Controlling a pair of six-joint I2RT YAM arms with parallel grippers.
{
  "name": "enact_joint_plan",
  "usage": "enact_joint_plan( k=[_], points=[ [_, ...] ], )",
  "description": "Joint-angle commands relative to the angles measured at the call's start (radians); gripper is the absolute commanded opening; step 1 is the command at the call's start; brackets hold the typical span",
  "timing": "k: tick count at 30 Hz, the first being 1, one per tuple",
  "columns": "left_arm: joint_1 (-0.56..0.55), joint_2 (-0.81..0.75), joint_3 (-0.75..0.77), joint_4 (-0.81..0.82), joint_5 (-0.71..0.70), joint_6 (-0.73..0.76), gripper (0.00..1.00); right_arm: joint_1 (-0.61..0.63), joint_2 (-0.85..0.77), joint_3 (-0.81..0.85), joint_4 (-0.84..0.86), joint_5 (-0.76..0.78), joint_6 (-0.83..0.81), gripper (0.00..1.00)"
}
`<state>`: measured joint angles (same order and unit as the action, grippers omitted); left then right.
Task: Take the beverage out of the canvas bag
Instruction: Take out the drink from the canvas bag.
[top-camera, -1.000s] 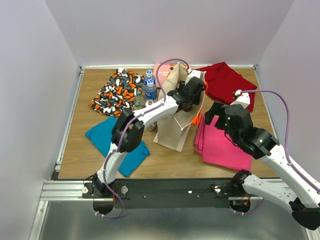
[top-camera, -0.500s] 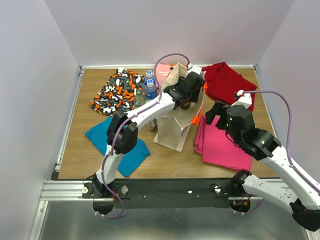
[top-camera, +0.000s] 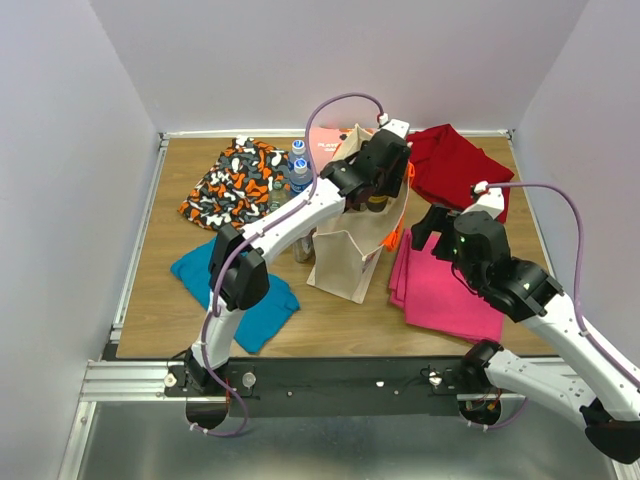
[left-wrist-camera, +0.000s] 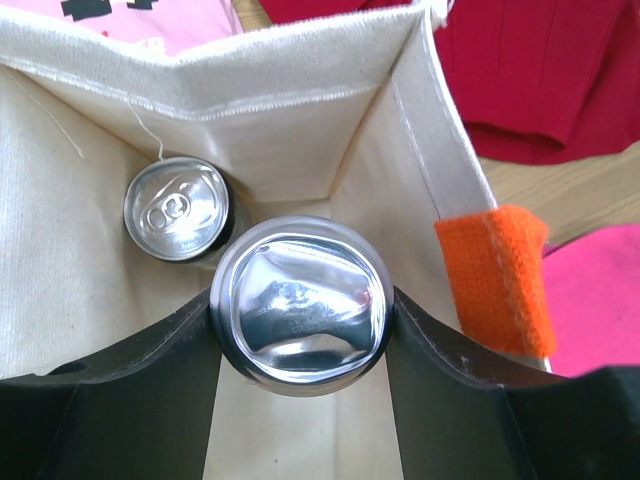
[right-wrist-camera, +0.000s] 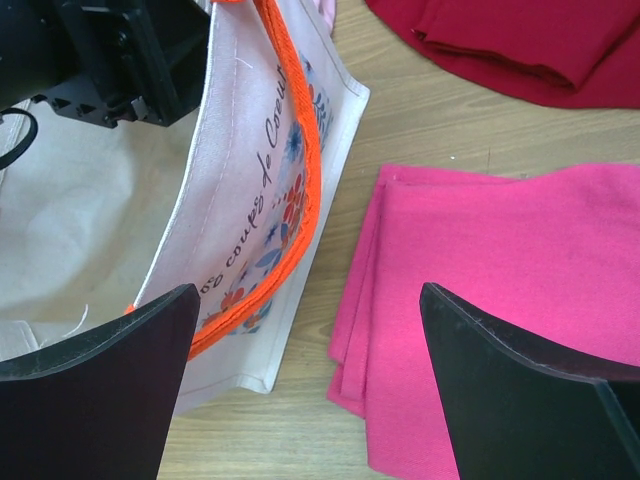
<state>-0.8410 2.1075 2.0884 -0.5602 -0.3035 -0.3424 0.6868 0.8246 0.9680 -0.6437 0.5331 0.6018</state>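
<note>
Left end effector (left-wrist-camera: 302, 310) raised the can (left-wrist-camera: 300, 300); wrist view reveals second can (left-wrist-camera: 177, 208).

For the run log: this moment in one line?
left gripper: shut on can at canvas bag mouth | second can: in bag | right gripper: open

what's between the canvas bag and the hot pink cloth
Only a narrow bare strip of wooden table separates the canvas bag from the hot pink cloth. The right wrist view shows it best.
</note>
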Motion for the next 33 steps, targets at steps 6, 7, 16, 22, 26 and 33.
enact_joint_plan(
  k=[6, 7, 16, 22, 26, 33],
  points=[
    [-0.006, -0.15, 0.004, 0.008, 0.076, 0.086, 0.0, -0.001, -0.028, -0.017, 0.016, 0.008, 0.013, 1.0],
    [-0.006, -0.161, -0.001, 0.002, 0.107, 0.095, 0.0, -0.001, -0.03, -0.017, 0.015, 0.008, 0.015, 1.0],
    [0.049, -0.366, -0.224, 0.101, 0.285, 0.146, 0.0, -0.001, -0.067, -0.038, 0.006, 0.018, 0.029, 1.0],
    [0.108, -0.487, -0.393, 0.225, 0.451, 0.151, 0.0, -0.001, -0.082, -0.049, 0.003, 0.016, 0.035, 1.0],
    [0.143, -0.543, -0.458, 0.263, 0.521, 0.148, 0.0, -0.001, -0.094, -0.055, -0.005, 0.018, 0.041, 1.0],
    [0.16, -0.592, -0.45, 0.244, 0.619, 0.163, 0.0, -0.001, -0.113, -0.069, -0.004, 0.016, 0.049, 1.0]
  ],
)
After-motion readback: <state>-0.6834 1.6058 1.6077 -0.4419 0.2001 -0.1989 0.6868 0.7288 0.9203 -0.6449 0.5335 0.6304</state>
